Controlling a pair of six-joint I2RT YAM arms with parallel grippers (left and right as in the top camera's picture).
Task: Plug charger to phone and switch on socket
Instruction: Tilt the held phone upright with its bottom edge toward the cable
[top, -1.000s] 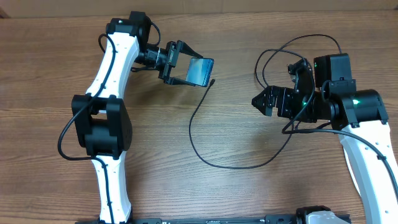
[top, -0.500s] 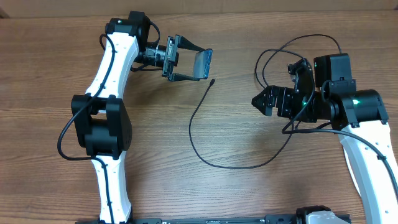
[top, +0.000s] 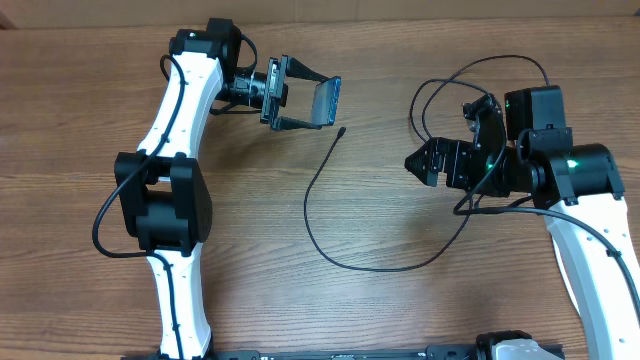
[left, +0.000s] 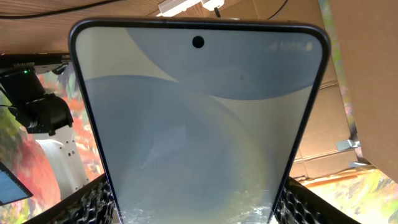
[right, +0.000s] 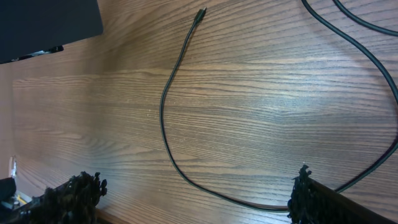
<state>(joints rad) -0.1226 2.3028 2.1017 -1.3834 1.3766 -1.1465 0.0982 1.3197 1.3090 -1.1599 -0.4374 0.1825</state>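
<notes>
My left gripper (top: 318, 103) is shut on the phone (top: 327, 101) and holds it above the table at the back left, turned on edge. In the left wrist view the phone's light blue screen (left: 199, 118) fills the frame between my fingers (left: 196, 208). The charger's thin black cable (top: 318, 235) lies on the wood, its connector tip (top: 342, 131) just below the phone. It curves round to loops by the right arm, and its plug is hidden. My right gripper (top: 418, 162) is open and empty over the cable (right: 163, 106), tip (right: 201, 12) ahead. The socket is out of view.
The wooden table (top: 90, 120) runs to its back edge at the top. The cable loops (top: 440, 85) lie behind the right arm. A dark flat shape (right: 50, 22) sits at the top left of the right wrist view.
The left gripper has tilted the phone a little more upright and raised it slightly. The cable and the right arm have not moved.
</notes>
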